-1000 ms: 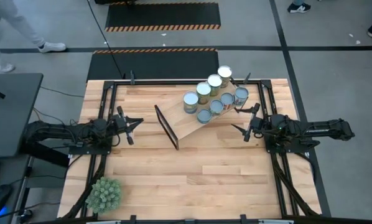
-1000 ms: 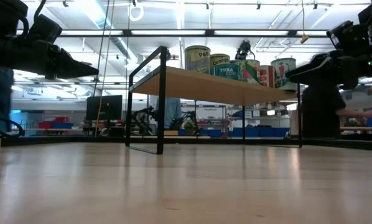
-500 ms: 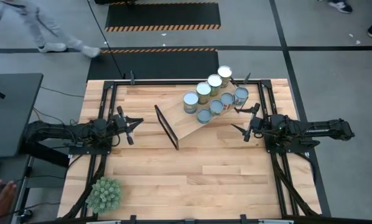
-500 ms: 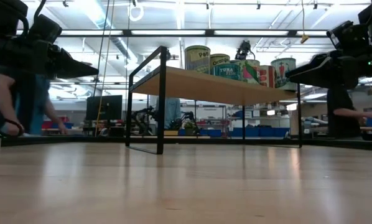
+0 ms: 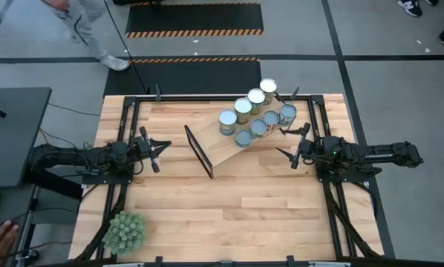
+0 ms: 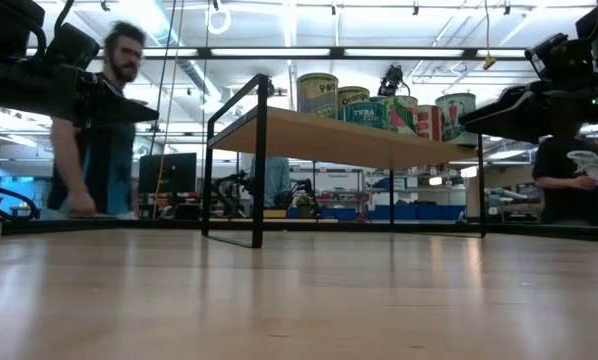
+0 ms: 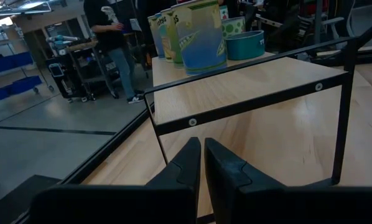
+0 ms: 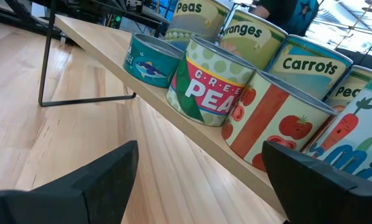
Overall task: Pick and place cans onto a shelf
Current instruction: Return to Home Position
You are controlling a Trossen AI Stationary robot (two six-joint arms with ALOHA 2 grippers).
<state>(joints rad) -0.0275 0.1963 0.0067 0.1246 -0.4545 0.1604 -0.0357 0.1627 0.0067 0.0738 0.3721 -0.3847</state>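
Jaws are staying still beside the long light-wood shelf point(image 5: 218, 150), left closed, right spread, both empty; small metal cans point(image 5: 243, 108) all shelved.

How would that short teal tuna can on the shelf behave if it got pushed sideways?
The short teal can is wider than tall, so it would probably slide rather than tip. It stands near the shelf edge, so an outward push might drop it. The green peas can stands close beside it and might get shoved too.
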